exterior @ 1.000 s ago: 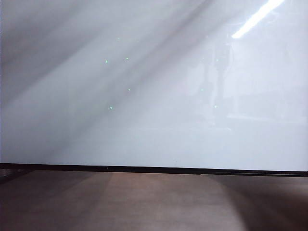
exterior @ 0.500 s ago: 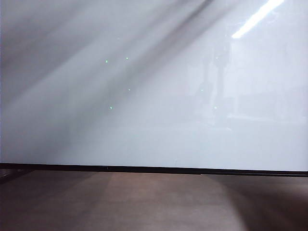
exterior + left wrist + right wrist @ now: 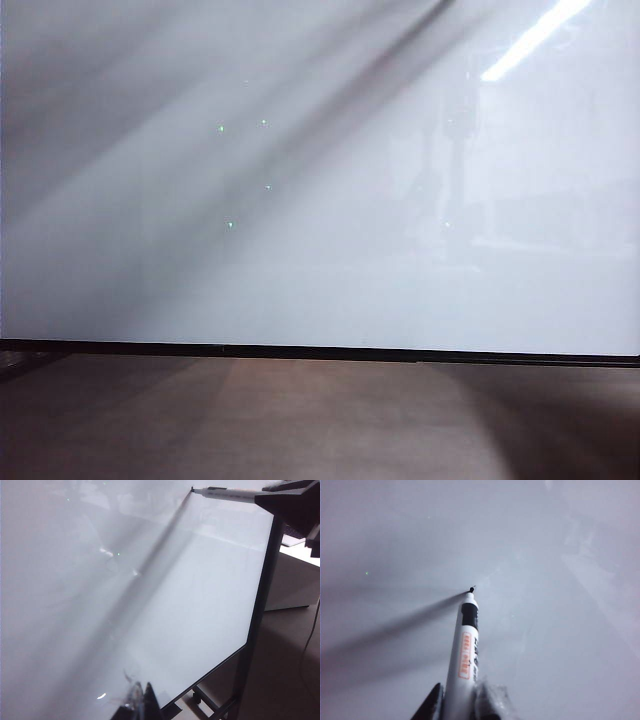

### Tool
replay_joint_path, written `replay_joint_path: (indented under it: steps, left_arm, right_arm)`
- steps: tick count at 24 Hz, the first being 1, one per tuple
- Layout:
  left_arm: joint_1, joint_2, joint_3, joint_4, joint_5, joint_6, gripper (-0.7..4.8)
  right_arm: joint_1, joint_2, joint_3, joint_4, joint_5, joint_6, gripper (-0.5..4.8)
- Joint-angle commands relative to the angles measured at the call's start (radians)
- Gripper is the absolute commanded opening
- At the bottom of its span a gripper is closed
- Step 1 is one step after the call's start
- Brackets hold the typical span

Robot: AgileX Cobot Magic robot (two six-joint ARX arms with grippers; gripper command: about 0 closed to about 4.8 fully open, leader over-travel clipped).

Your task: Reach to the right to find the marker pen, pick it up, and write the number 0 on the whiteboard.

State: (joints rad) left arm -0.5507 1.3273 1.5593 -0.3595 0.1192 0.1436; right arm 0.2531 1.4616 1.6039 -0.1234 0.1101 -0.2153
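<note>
Shadow point(image 3: 330, 100) darkened; right gripper's point(image 3: 457, 706) pen point(image 3: 465, 650) touches glossy whiteboard point(image 3: 300, 260).

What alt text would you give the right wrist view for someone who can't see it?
The right claw is shut on the marker pen, whose dark tip meets the glossy whiteboard. No drawn line is visible on the board yet; only the pen's long shadow.
</note>
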Motion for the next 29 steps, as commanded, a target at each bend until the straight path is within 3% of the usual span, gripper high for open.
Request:
replay_joint_path:
  steps: [1, 10, 21, 29]
  left_arm:
    - [-0.002, -0.004, 0.003, 0.009, -0.003, 0.006, -0.05]
    - [-0.002, -0.004, 0.003, 0.009, -0.003, 0.006, -0.05]
    - [-0.002, -0.004, 0.003, 0.009, -0.003, 0.006, -0.05]
    - [-0.002, -0.01, 0.003, 0.009, 0.042, 0.006, -0.05]
  right_arm:
    - [0.0, 0.003, 0.007, 0.023, 0.031, -0.004, -0.04]
    - [-0.014, -0.003, 0.007, 0.008, 0.093, -0.023, -0.04]
    - [-0.041, -0.02, 0.007, -0.038, 0.098, -0.021, -0.04]
    - [-0.001, -0.122, 0.006, -0.077, -0.001, 0.002, -0.04]
